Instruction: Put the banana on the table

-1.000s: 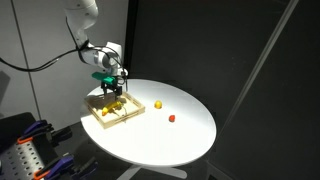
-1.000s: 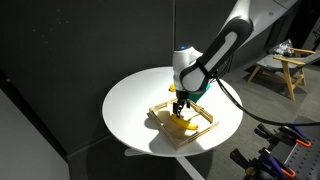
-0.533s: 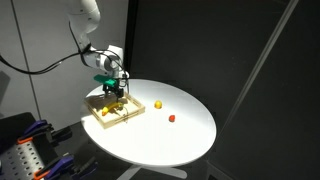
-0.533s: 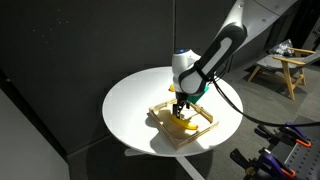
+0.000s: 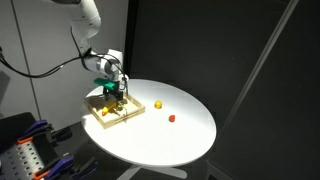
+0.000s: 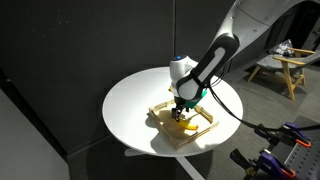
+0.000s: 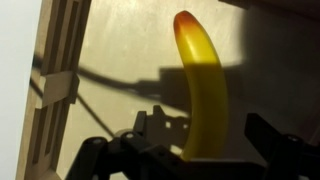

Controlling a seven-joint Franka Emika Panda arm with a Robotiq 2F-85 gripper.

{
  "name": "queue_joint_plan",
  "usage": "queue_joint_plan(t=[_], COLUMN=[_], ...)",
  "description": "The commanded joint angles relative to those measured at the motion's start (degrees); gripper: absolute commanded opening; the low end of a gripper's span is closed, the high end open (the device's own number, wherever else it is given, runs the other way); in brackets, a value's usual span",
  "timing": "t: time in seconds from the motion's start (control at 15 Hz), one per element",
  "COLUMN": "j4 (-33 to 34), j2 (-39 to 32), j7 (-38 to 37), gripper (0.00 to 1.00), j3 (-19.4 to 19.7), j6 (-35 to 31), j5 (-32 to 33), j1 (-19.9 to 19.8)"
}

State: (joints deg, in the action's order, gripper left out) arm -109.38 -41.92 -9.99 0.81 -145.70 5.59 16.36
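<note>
The yellow banana lies in the shallow wooden tray, its orange-tinted tip pointing away in the wrist view. My gripper is open and low over it, one finger on each side of the banana's near end. I cannot tell whether the fingers touch it. In both exterior views the gripper hangs inside the tray, which sits on the round white table. Part of the banana shows below the fingers.
A tiny round yellow object and a tiny red one lie on the table beside the tray. The tray's raised wooden rim surrounds the gripper. Dark panels stand behind the table.
The arm has lowered the gripper a little further into the tray toward the banana. The banana and tray have not moved.
</note>
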Motion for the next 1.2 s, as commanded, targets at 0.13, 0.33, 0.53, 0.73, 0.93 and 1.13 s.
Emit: queue_joint_plan(t=[0.13, 0.33, 0.53, 0.73, 0.93, 1.13], j4=[2.6, 3.5, 3.9, 4.4, 4.7, 4.8], j2=[-2.1, -2.9, -3.6, -4.2, -4.5, -4.7], j7=[-2.2, -2.1, -2.1, -2.0, -2.0, -2.0], gripper=[1.0, 1.0, 1.0, 1.0, 1.0, 0.67], j3=[1.0, 1.1, 1.2, 1.3, 1.3, 1.3], j6=[0.3, 0.4, 0.5, 0.5, 0.6, 0.5], j5=[1.8, 1.8, 1.8, 1.7, 1.6, 1.6], j1=[1.5, 1.7, 1.7, 1.7, 1.6, 1.7])
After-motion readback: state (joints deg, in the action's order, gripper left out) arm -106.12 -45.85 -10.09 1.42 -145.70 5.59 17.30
